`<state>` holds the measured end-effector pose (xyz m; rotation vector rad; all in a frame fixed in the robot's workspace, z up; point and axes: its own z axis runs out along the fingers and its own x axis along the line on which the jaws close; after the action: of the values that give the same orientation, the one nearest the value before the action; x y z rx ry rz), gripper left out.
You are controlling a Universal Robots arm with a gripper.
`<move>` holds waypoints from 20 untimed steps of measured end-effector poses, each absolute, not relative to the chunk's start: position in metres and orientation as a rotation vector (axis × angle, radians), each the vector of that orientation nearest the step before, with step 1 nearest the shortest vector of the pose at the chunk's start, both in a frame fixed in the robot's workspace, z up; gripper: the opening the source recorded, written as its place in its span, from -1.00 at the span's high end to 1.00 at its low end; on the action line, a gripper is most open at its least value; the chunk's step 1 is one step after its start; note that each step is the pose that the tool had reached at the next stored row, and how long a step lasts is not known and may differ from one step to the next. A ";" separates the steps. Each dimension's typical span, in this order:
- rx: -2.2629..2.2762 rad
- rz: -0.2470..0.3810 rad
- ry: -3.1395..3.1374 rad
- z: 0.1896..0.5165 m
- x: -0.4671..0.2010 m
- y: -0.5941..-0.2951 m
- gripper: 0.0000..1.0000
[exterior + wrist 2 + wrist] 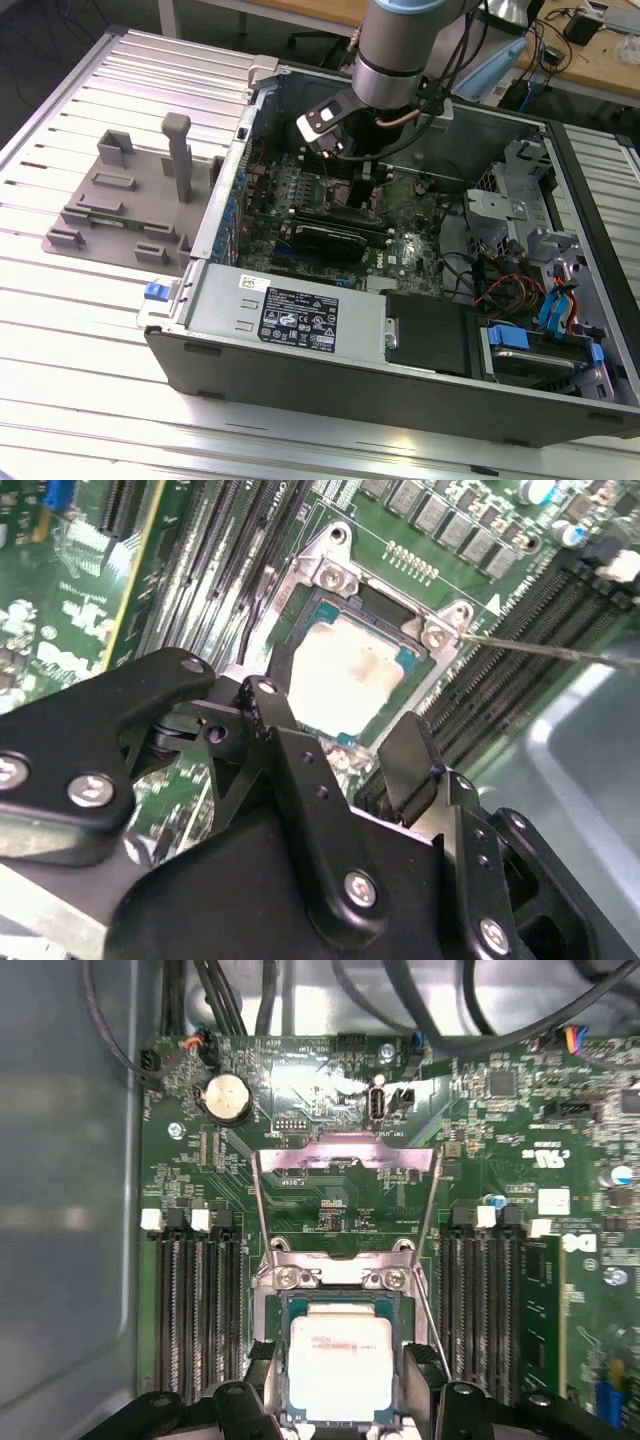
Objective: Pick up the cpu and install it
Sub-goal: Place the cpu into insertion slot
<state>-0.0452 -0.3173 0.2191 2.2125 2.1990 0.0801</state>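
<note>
- While the gripper (342,1395) straddles it, fingers spread wider than the chip and apparently gripping nothing, the cpu (340,1360) lies flat in the socket (340,1260).
- Location: computer case (300,320), arm at upper centre of the exterior view.
- Step, as judged: seating, at release; load plate (345,1160) stands raised.
- Next move calls for: straight withdrawal, no sideways nudge.

Ribbed silver metal table (90,340) across foreground; light-brown wooden workbench (612,68) behind; dark floor (40,40) at exterior view's far left.
</note>
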 end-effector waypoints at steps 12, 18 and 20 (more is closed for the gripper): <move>2.212 0.080 2.199 0.226 -0.045 -0.317 0.29; 2.213 0.080 2.199 0.227 -0.045 -0.317 0.79; 2.213 0.080 2.199 0.227 -0.045 -0.317 0.79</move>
<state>-0.0452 -0.3173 0.2267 2.2125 2.1990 0.0803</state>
